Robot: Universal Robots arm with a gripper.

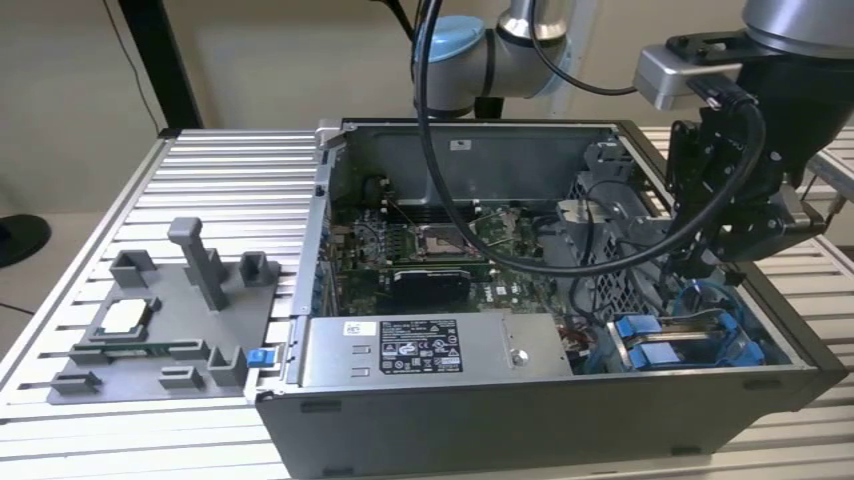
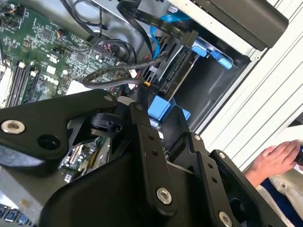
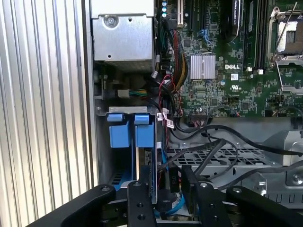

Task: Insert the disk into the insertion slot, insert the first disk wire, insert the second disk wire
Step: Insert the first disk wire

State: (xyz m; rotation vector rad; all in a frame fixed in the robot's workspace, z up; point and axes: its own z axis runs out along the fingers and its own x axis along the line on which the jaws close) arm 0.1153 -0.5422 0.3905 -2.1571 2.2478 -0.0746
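On the ribbed metal surface [image 1: 214, 170], the open dark computer case [image 1: 534, 420] holds the silver-grey disk in its blue carrier [image 3: 145, 132], seemingly seated in the grey insertion slot [image 1: 727, 332]. The black claw [image 3: 166, 184] hangs beside it; I cannot tell its grip. A thin blue wire [image 2: 170, 19] looks loose, so the wiring seems left to do.

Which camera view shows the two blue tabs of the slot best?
The first wrist view: both tabs face the camera, side by side, uncovered. The exterior view shows the tabs at a slant; the second wrist view shows one, partly hidden.
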